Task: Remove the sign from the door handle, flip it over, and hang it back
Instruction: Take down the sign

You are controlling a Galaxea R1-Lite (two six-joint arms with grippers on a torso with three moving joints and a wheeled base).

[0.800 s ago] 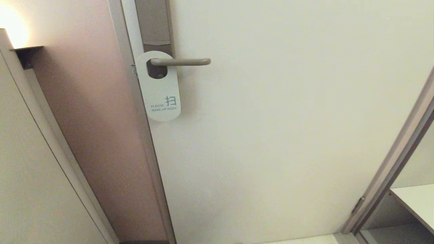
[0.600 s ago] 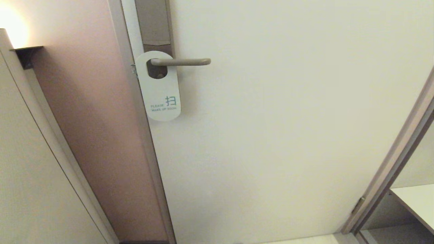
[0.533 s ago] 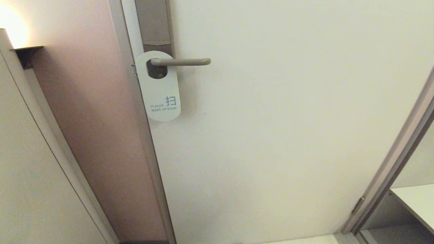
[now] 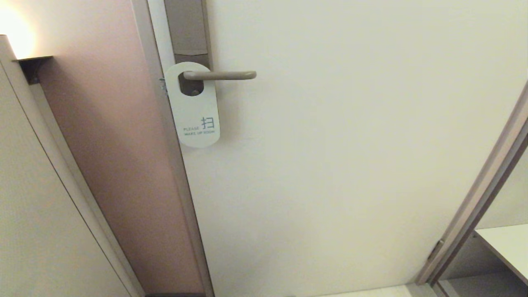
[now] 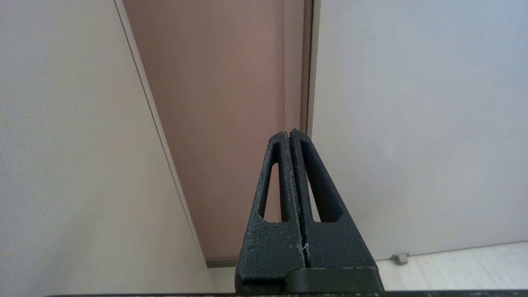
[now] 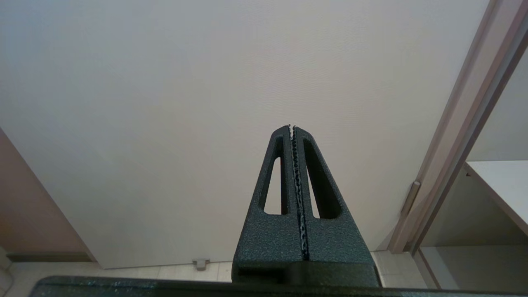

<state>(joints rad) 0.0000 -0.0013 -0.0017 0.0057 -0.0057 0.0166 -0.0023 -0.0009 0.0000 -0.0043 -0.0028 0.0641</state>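
Note:
The sign (image 4: 194, 111) hangs on the door handle (image 4: 222, 75) with its white face out, teal "PLEASE MAKE UP ROOM" near its lower end. The handle is a slim beige lever on a tall brown-grey backplate (image 4: 187, 29), at the cream door's left edge. Neither arm shows in the head view. My left gripper (image 5: 288, 134) is shut and empty, low down, facing the door's left edge and the pink wall. My right gripper (image 6: 291, 127) is shut and empty, low down, facing the door's lower part. The sign and handle do not appear in either wrist view.
A pink wall strip (image 4: 119, 144) and a cream panel (image 4: 37, 231) lie left of the door. A door frame (image 4: 478, 206) and a white shelf (image 4: 507, 243) stand at the right. A small door stop (image 6: 201, 262) sits on the tiled floor by the door's foot.

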